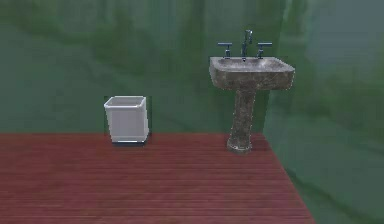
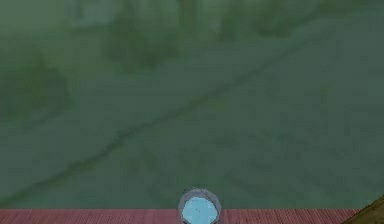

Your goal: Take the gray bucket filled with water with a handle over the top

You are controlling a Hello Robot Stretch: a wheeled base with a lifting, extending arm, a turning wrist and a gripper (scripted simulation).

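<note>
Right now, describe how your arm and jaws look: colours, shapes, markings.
Their colours, shapes and markings cannot be told from these pictures. At the arm side view's bottom edge sits a round grey-rimmed thing with a light blue inside, on the red plank floor.

This is looking like a home bathroom. A speckled stone pedestal sink (image 1: 250, 76) is standing against a green wall (image 1: 90, 50), with a dark faucet (image 1: 246, 44) rising from its back rim. Near the sink, toward the forward view's left, a small white bin (image 1: 127, 119) is sitting by that wall. Dark red floor planks (image 1: 150, 185) are running under the sink's foot.
</note>
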